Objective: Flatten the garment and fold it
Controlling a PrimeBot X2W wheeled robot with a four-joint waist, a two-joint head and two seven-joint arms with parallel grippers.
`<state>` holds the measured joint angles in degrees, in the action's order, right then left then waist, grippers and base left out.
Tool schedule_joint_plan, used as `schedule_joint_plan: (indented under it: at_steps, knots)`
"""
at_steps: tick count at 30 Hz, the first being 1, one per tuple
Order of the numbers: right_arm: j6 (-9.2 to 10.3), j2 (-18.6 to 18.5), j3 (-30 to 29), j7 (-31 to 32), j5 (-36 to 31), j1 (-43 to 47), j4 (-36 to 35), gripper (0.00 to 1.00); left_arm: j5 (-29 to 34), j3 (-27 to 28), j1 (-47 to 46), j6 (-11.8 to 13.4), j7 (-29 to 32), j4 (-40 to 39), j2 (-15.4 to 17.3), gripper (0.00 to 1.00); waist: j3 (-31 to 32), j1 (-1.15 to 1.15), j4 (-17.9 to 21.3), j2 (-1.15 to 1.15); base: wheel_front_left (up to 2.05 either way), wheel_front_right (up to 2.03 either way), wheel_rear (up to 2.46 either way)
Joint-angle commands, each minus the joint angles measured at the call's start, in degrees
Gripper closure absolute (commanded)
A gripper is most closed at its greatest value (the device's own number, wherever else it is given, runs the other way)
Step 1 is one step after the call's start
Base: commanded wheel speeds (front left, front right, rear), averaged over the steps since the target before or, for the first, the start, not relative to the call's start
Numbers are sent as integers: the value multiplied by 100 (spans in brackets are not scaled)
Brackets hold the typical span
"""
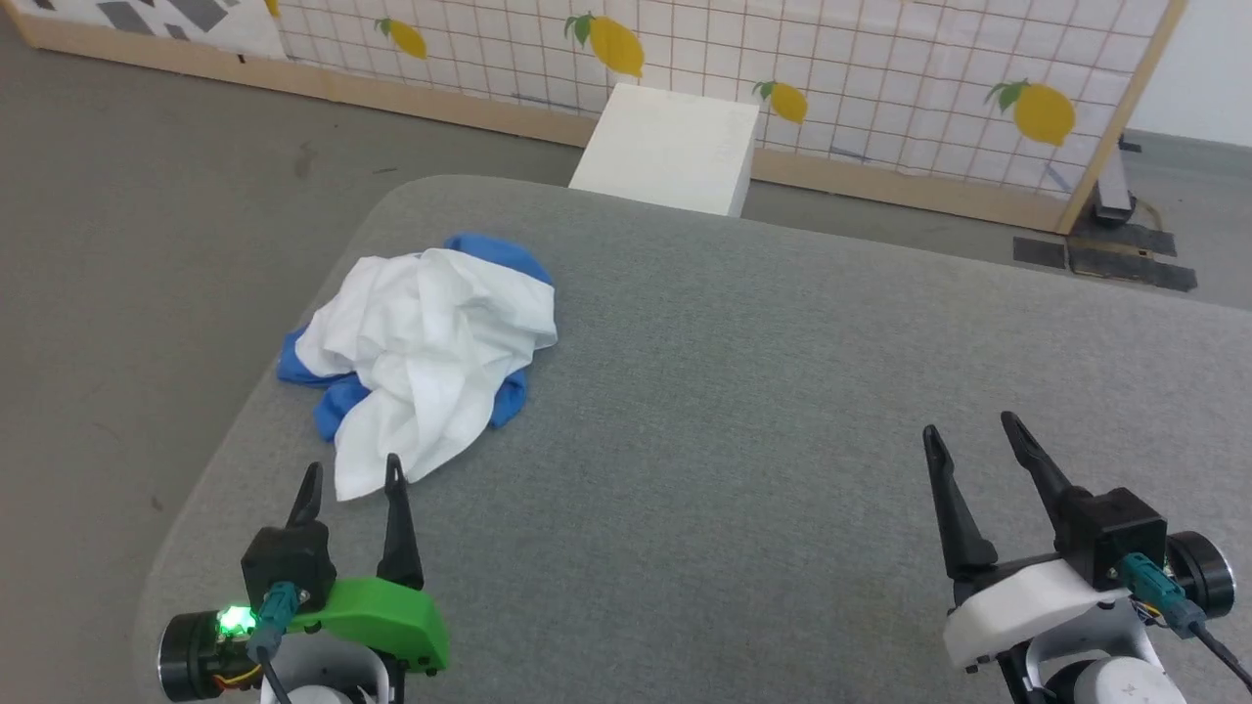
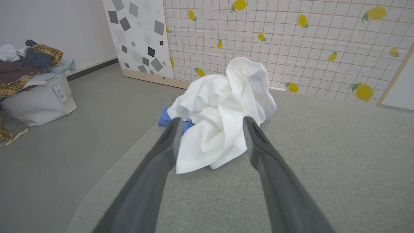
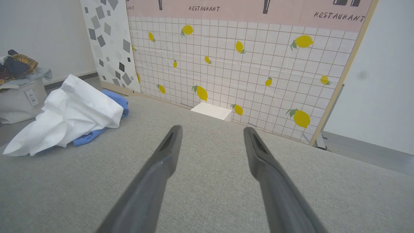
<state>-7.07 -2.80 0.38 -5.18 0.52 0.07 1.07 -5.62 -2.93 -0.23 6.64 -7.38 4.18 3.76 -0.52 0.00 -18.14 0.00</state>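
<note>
Shows garment (image 1: pixel 425 352) bunched in a heap (white on top, blue poking out underneath) on left part of grey fabric surface (image 1: pixel 734 411), near its left edge. Puts left gripper (image 1: pixel 353 464) just beside the heap's near hem, jaws spread wide, holding nothing. Has right gripper (image 1: pixel 968 423) well apart on the right, likewise wide and empty.

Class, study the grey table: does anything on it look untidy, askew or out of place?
Yes. The shirt lies crumpled in a heap near the table's left edge, white cloth bunched on top and blue parts tucked underneath. Nothing looks spilled or damaged.
</note>
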Motion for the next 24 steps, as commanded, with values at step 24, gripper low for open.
schedule_joint_plan:
  at_steps: [24]
  knots:
    - [-30, -6, 11, -316, 117, -85, 79, 0, -270, -90, -146, 231, -334, 163, 87, 0, -41, 0, -704, 0, 0, 0, 0]
